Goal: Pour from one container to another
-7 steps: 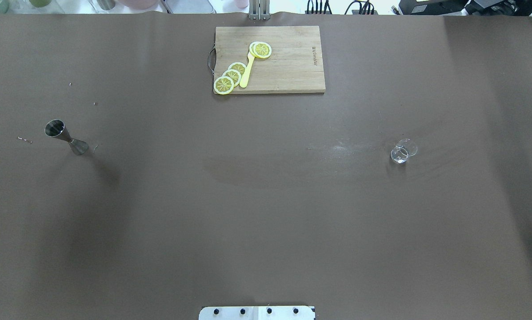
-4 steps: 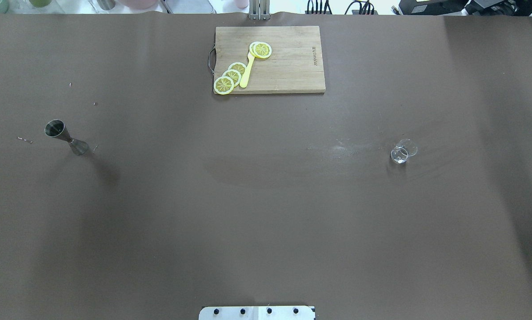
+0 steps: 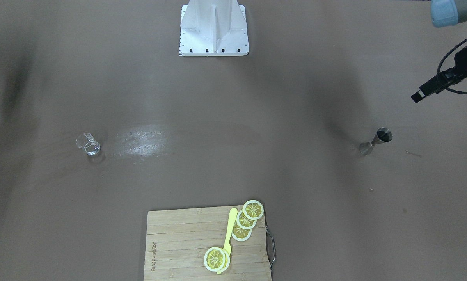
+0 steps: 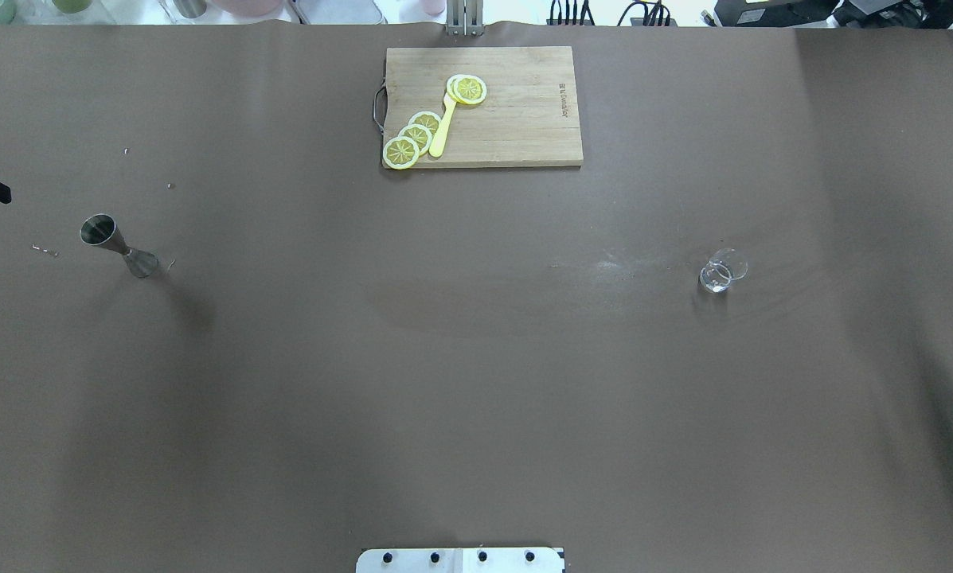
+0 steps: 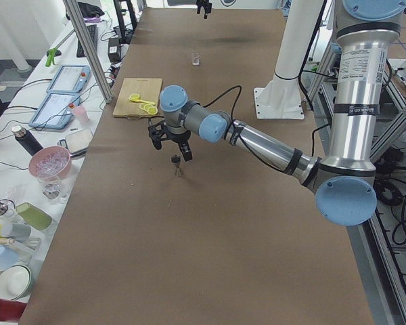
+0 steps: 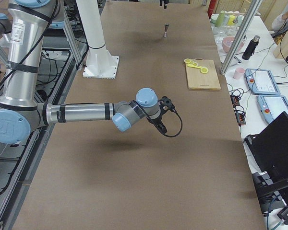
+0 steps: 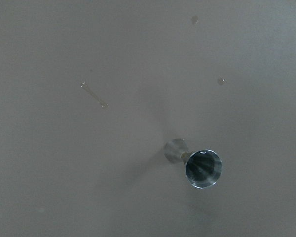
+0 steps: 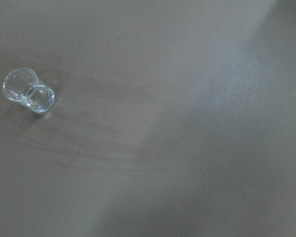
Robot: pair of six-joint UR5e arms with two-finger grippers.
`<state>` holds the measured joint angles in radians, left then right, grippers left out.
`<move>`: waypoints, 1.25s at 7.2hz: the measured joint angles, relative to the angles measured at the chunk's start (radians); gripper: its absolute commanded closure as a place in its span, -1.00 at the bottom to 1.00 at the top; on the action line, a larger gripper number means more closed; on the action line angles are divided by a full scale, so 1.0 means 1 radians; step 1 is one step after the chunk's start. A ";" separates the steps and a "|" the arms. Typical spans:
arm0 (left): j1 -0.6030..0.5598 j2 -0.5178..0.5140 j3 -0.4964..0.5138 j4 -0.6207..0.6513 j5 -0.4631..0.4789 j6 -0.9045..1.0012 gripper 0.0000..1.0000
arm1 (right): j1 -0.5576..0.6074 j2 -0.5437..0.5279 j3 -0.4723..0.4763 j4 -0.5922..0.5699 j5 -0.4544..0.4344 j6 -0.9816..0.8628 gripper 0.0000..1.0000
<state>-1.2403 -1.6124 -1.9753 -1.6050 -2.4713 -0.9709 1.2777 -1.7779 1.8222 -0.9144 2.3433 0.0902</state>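
Left arm [image 5: 257,139] is hanging stretched out over the table [image 4: 476,414], forearm near level, wrist turned down. Left fingers [image 5: 164,134] are hovering above the table near the jigger [image 4: 118,245], apart from it. Spread or clenched: spread wide.

Right arm [image 6: 81,112] is likewise hanging stretched out and level, wrist bent down. Right fingers [image 6: 161,125] are hovering above the table. Spread or clenched: spread wide.

Jigger is standing upright on the table's left side: grey metal, narrow waist, upper cone open and dark inside. Glass cup [image 4: 721,270] is standing upright on the right side: clear, thick-based, well apart from the jigger. Neither is being touched.
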 measured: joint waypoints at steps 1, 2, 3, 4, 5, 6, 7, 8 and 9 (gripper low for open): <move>0.042 0.001 -0.024 -0.016 0.028 -0.034 -0.97 | -0.037 0.000 -0.003 0.092 -0.017 0.094 -0.99; 0.105 0.010 -0.048 -0.072 0.094 -0.100 -0.97 | -0.070 0.000 -0.011 0.190 -0.032 0.169 -0.99; 0.187 0.034 -0.076 -0.163 0.180 -0.189 -0.97 | -0.101 0.000 -0.029 0.296 -0.045 0.205 -0.99; 0.285 0.078 -0.108 -0.273 0.290 -0.276 -0.97 | -0.131 0.000 -0.061 0.412 -0.058 0.219 -0.99; 0.370 0.136 -0.137 -0.384 0.404 -0.346 -0.97 | -0.158 0.005 -0.102 0.521 -0.069 0.223 -0.99; 0.430 0.193 -0.171 -0.461 0.488 -0.395 -0.97 | -0.185 0.022 -0.157 0.634 -0.079 0.223 -0.99; 0.494 0.251 -0.219 -0.494 0.573 -0.420 -0.97 | -0.208 0.046 -0.220 0.738 -0.082 0.219 -0.99; 0.565 0.295 -0.264 -0.506 0.691 -0.431 -0.97 | -0.224 0.072 -0.281 0.822 -0.077 0.213 -0.99; 0.632 0.317 -0.284 -0.509 0.828 -0.435 -0.97 | -0.231 0.107 -0.339 0.880 -0.049 0.188 -0.98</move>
<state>-0.6085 -1.2955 -2.2596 -2.1136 -1.6436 -1.4059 1.0464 -1.6711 1.4833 -0.0348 2.2944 0.2782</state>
